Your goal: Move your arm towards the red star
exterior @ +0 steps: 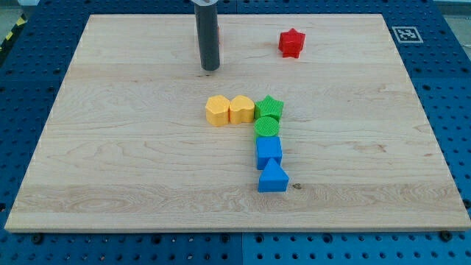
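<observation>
We have my tip (210,68) resting on the wooden board (110,147) near the view's top, touching no block and holding nothing, with the red star (291,43) off to the view's right of it and slightly higher, well apart. Behind the rod a small sliver of something pinkish-red (220,33) peeks out, too hidden for us to tell what it is. Below, near mid-board, we see a yellow hexagon (217,110) and yellow heart (241,109) side by side, joined on the right by a green star (270,107), from which a green cylinder (267,126), blue cube (268,151) and blue triangle (273,178) run down in a touching column.
</observation>
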Motion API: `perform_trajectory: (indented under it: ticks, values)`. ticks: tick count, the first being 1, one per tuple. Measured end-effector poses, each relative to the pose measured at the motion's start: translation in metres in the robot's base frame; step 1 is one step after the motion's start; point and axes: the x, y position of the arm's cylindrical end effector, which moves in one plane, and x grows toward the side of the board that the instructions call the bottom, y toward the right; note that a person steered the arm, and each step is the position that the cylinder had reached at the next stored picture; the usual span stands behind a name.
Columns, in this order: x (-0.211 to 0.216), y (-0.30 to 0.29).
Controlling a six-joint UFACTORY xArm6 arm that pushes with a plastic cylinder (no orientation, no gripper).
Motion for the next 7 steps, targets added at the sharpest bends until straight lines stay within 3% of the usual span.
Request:
perform_trajectory:
  ticks: [3, 5, 7]
  values:
    - [-0.005, 0.003]
    - [-0.005, 0.063]
    - [-0.006, 0.068]
